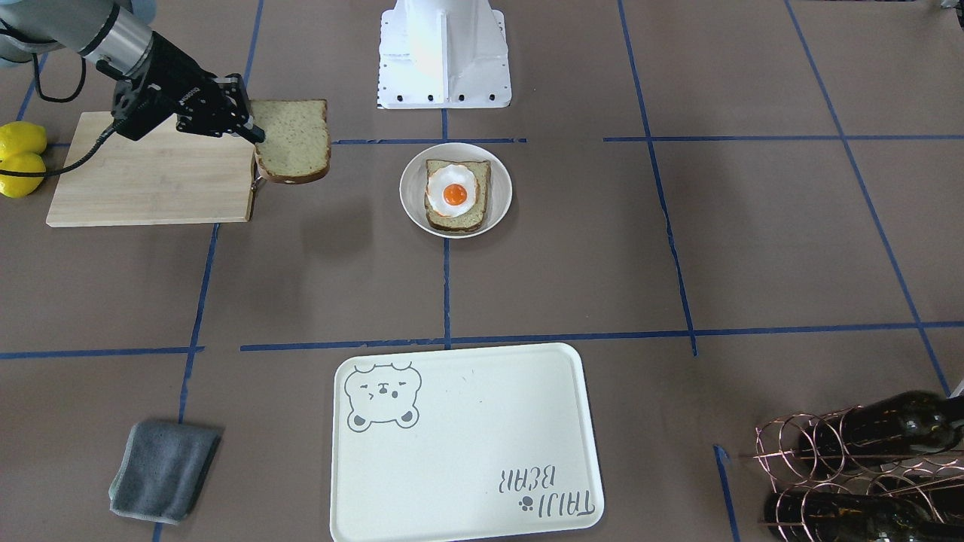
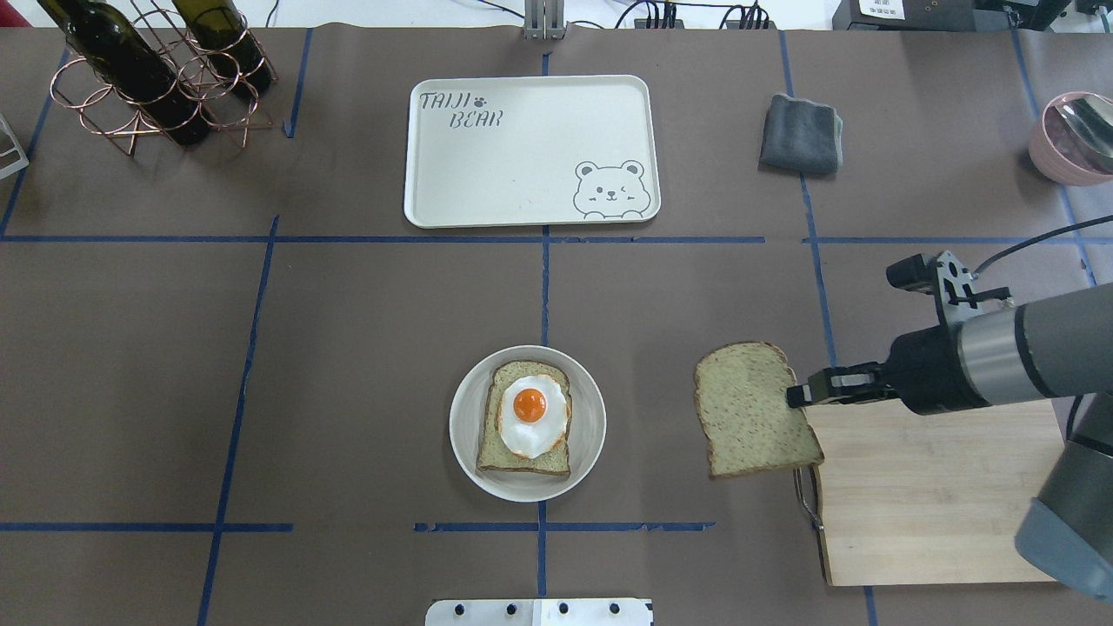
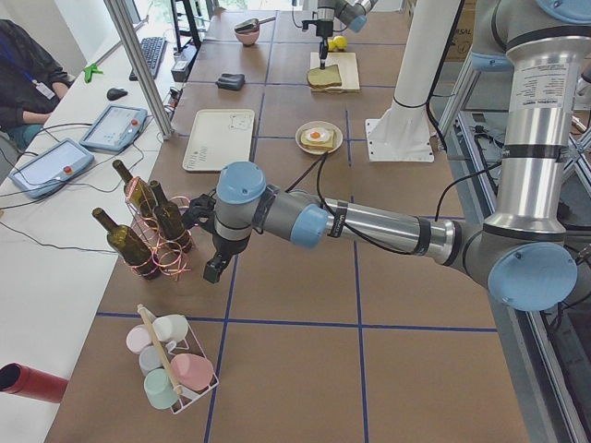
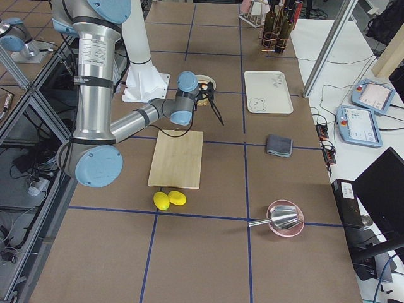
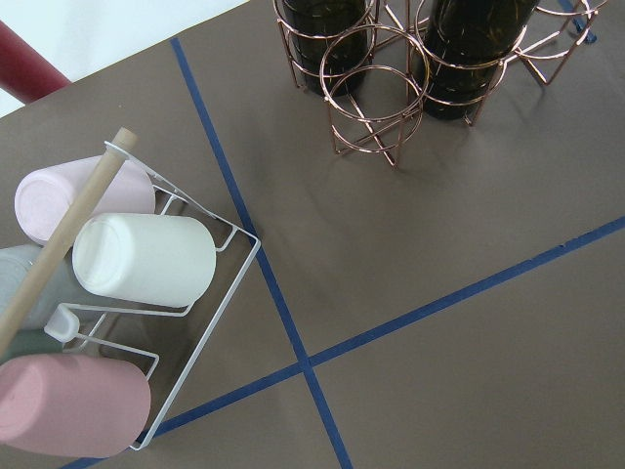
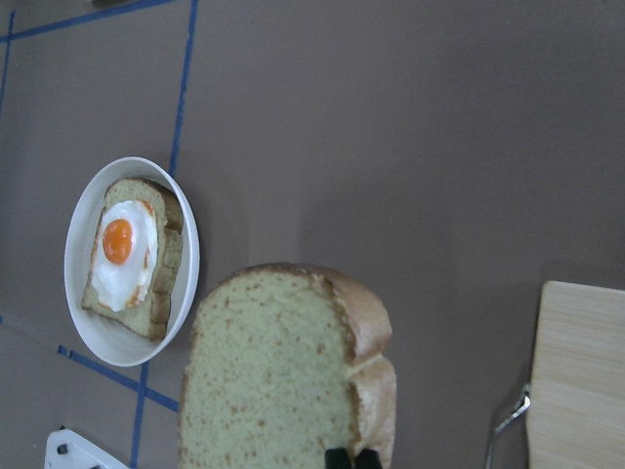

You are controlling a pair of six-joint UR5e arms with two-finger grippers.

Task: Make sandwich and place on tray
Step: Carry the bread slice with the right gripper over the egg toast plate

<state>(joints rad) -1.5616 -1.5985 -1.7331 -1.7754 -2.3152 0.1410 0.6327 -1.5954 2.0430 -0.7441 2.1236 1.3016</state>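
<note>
My right gripper [image 2: 796,396] is shut on the edge of a tan speckled bread slice [image 2: 752,409] and holds it above the table, just off the cutting board's edge; it also shows in the front view [image 1: 256,135] and the right wrist view [image 6: 352,457]. The other bread slice [image 2: 491,435] lies in a round white dish [image 2: 461,452] with the fried egg [image 2: 530,416] on top. The cream tray [image 2: 530,148] with the bear drawing lies empty at the far middle. My left gripper [image 3: 214,269] hangs far off near the bottle rack; I cannot tell whether it is open or shut.
A wooden cutting board [image 2: 930,487] lies under my right arm, with two lemons [image 1: 21,158] beside it. A grey cloth [image 2: 800,132], a pink bowl [image 2: 1074,137], a copper bottle rack [image 2: 148,78] and a mug rack [image 5: 117,313] stand around the edges.
</note>
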